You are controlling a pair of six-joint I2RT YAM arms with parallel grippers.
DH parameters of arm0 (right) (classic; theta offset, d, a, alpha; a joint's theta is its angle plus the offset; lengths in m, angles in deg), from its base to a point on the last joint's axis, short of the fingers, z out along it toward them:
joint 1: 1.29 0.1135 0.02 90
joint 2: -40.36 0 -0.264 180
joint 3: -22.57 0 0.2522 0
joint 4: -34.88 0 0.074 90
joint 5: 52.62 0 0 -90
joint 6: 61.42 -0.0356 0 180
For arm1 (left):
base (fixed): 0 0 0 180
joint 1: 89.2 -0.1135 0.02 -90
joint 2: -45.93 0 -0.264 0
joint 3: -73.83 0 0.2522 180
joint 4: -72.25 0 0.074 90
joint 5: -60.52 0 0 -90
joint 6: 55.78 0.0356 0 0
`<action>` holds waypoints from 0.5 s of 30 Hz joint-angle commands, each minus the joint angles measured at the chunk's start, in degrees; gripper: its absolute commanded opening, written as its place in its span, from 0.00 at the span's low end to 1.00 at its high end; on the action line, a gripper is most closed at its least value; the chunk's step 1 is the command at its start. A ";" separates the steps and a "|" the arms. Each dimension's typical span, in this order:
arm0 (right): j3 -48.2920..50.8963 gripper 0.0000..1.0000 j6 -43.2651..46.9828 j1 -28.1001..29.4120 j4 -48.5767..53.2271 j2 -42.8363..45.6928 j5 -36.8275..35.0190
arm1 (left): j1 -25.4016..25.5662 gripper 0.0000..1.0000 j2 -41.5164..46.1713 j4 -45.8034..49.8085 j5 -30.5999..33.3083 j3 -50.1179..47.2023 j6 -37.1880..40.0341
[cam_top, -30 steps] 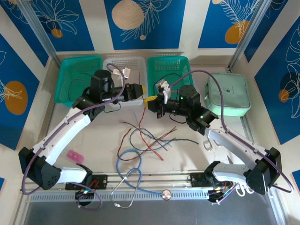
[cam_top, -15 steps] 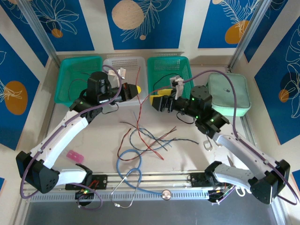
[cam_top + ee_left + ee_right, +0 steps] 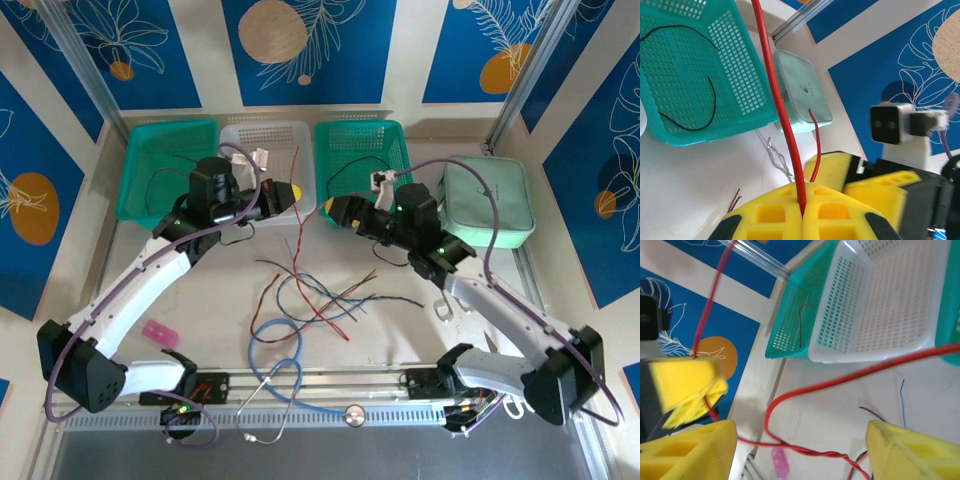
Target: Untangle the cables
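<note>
While the left gripper (image 3: pixel 802 212) pinches the red cable (image 3: pixel 782 115) between closed fingers, the right gripper (image 3: pixel 800 450) gapes open, that cable crossing between its fingers; other cables (image 3: pixel 320 295) lie tangled, apart from both.

The yellow fingers of the right gripper (image 3: pixel 800 450) stand wide apart at the bottom corners, clamping nothing. A red cable (image 3: pixel 840 381) loops over the table between them and runs up to the left gripper (image 3: pixel 689 384), which pinches it. Behind stand a white basket (image 3: pixel 880 315) and, touching its left side, a teal basket (image 3: pixel 790 315). A small pink block (image 3: pixel 780 462) lies near the loop.
</note>
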 commanded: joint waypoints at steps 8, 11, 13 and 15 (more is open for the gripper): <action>-7.51 0.51 -7.77 1.27 -4.24 -11.22 8.92 | -0.63 0.00 2.44 -2.36 0.26 -1.06 -0.67; -7.55 0.35 -8.25 1.68 -5.38 -12.07 9.05 | -0.60 0.00 2.40 -1.99 0.07 -0.94 -0.41; -7.31 0.10 -8.11 1.90 -5.55 -11.98 8.99 | -0.67 0.00 2.33 -1.85 0.11 -0.91 -0.23; -7.11 0.00 -7.68 1.90 -5.46 -11.51 9.21 | -0.69 0.00 2.34 -1.75 0.15 -0.91 -0.06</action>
